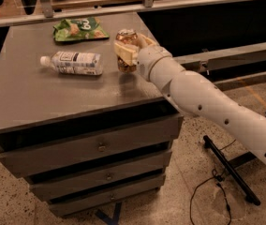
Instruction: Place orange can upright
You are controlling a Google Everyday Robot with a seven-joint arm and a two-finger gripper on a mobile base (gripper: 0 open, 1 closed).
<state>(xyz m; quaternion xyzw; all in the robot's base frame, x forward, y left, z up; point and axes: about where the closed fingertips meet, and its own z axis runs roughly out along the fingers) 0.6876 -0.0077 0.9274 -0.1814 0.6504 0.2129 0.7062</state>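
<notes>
Jaws: closed around the middle of the orange can (pixel 126 36), one cream finger (pixel 125 53) lying across its front; they are over the bench's right side, in its near half.
Orange can: upright in the grip, silver top up, near the right edge; whether its base touches the bench (pixel 53 97) cannot be told.
Arm (pixel 203 102): white, reaching in over the right edge.
Water bottle (pixel 72 63): lying on its side left of the can, cap toward the left edge.
Green snack bag (pixel 79 28): flat by the far edge.
Drawers (pixel 100 146): stacked in the bench's front.
</notes>
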